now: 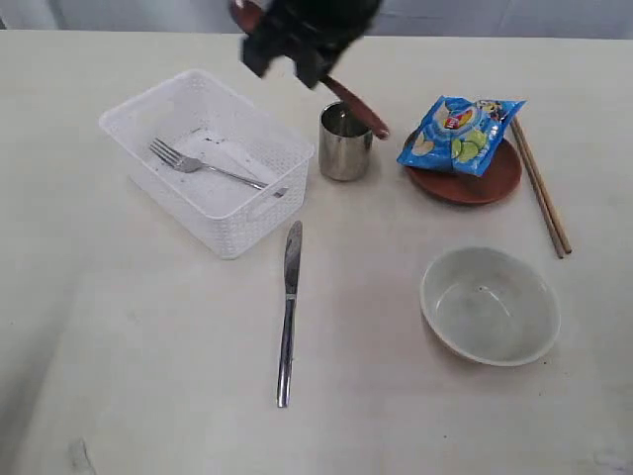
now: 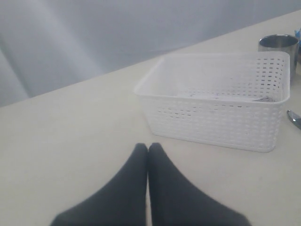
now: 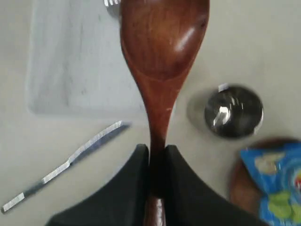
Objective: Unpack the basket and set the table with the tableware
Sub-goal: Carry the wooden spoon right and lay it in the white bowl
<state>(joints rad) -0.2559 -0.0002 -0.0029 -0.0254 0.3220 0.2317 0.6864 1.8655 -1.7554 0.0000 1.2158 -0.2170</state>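
My right gripper [image 3: 157,149] is shut on the handle of the reddish-brown wooden spoon [image 3: 162,42], held high above the table; from outside it shows as a dark blur [image 1: 307,35] with the spoon [image 1: 358,107] slanting over the steel cup [image 1: 345,142]. The white basket [image 1: 210,158] holds only the fork [image 1: 203,166]. The knife [image 1: 288,309] lies in front of the basket. The off-white bowl [image 1: 490,304] sits at front right. A blue snack bag [image 1: 459,132] rests on the reddish-brown plate [image 1: 475,178], chopsticks [image 1: 541,188] beside it. My left gripper [image 2: 147,147] is shut and empty, raised near the basket [image 2: 221,96].
The pale table [image 1: 148,346] runs wide to the front and left. Cup [image 3: 233,110], knife [image 3: 66,165] and snack bag [image 3: 277,183] lie below the raised spoon. A grey wall [image 2: 117,33] backs the table's far edge.
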